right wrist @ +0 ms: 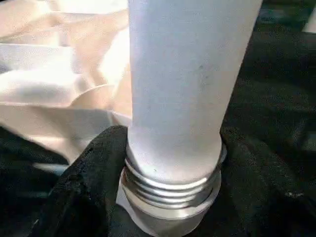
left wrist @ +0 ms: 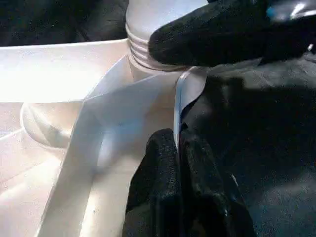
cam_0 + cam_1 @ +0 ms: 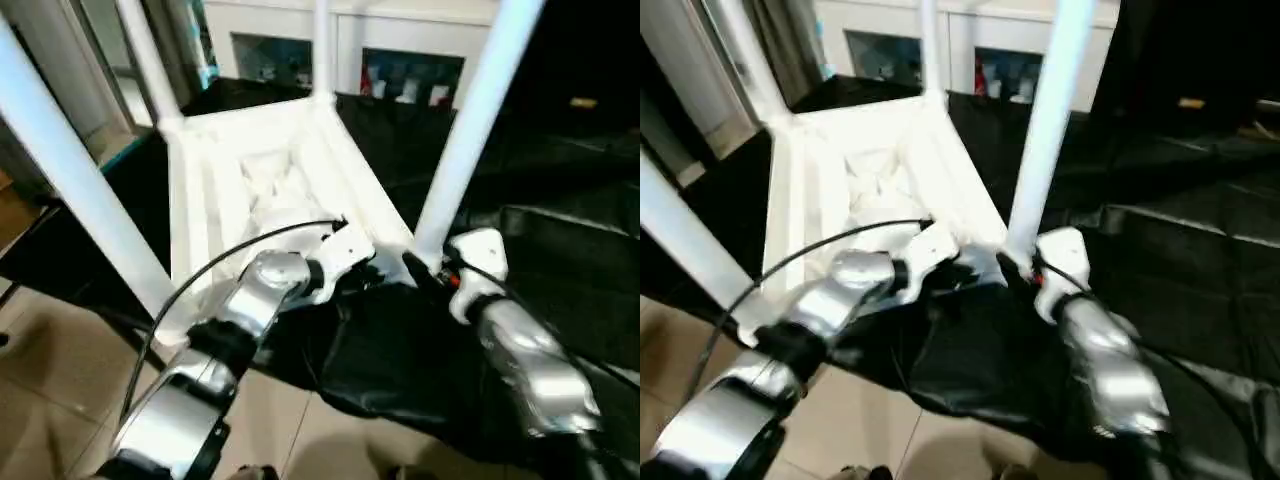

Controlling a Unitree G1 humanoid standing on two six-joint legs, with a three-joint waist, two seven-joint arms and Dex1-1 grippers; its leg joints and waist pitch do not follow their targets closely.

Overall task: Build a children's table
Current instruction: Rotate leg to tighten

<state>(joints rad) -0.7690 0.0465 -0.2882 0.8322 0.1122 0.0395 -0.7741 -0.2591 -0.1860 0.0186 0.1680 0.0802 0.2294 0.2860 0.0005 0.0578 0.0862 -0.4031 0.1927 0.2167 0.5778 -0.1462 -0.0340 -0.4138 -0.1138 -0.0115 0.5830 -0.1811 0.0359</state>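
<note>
A: Lying upside down on a black-draped surface (image 3: 560, 290), the children's table (image 3: 270, 190) shows its ribbed underside to the head camera; four white legs (image 3: 478, 120) rise from its corner sockets, their upper ends cut off by the frame's edge.

B: Both silver forearms reach to the near right corner; the left gripper (image 2: 178, 163) sits at the rim beside that corner, fingers pressed together, with what looks like the thin white edge caught between them; the wrist camera settles this, since from the head the wrist housing hides the fingertips.

A: And the right gripper (image 1: 170, 197)?

B: Its two black fingers (image 1: 81, 182) stand spread to either side of the near right leg at its foot; the right wrist view shows the ringed collar (image 1: 170, 190) where the leg meets the socket, a detail too small to read from above; whether the pads press the collar or merely flank it I cannot tell.

A: The left wrist view also catches a black finger of the right gripper lying against that same ribbed collar.

B: Behind the surface stands a white cabinet (image 3: 400, 50) with glass doors, its contents blurred; tiled floor (image 3: 50, 380) shows at the near left.
</note>
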